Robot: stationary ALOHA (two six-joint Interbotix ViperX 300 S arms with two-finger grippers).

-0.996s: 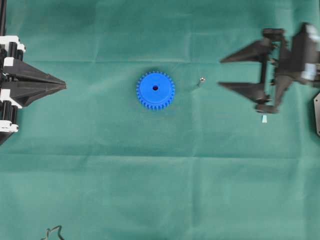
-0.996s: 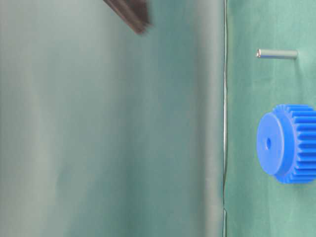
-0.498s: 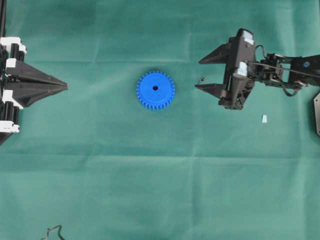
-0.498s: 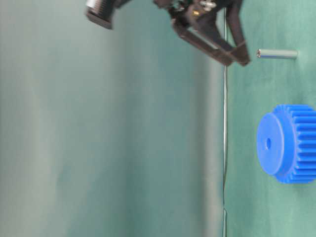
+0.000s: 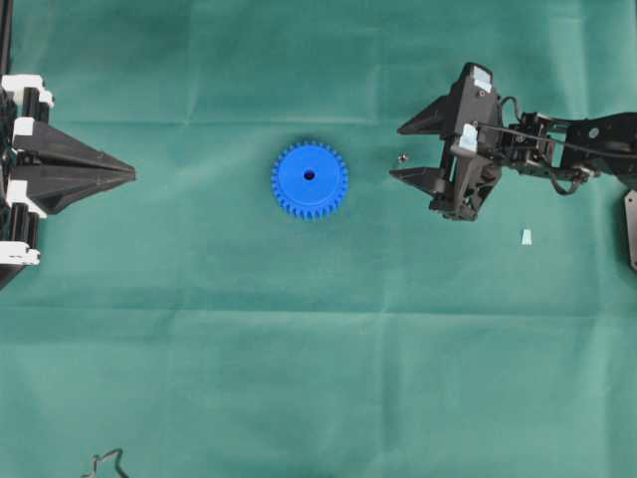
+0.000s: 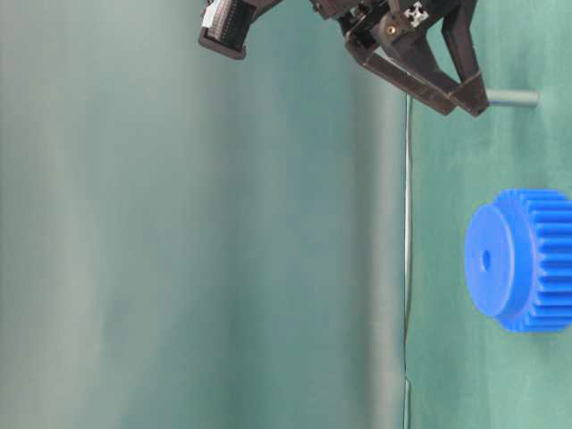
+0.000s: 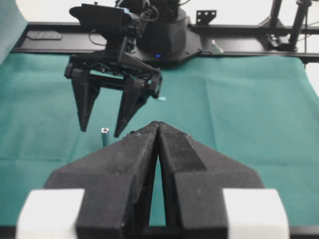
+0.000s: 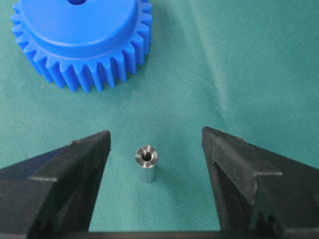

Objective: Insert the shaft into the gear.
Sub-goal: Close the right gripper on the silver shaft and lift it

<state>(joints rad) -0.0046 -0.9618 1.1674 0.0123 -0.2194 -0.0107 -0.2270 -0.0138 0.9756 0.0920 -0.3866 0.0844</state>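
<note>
In the right wrist view, the shaft (image 8: 146,162) is seen standing upright on the table (image 8: 239,74) between the spread fingers of the right claw (image 8: 155,144), untouched. It should be kept centred while the fingers are brought together low and evenly, so that it is not tipped. Beyond it lies the gear (image 8: 79,35), hole up. The left claw (image 7: 157,130) is pressed together, idle.

You have the gear (image 5: 310,179) lying flat on the green cloth, bright blue, with fine teeth all around the rim and a small dark hole in the raised centre hub. The shaft (image 8: 145,162) stands upright just beside it, apart from the teeth: a short silvery metal cylinder (its top face shows a small dark bore), touching nothing but the cloth.
</note>
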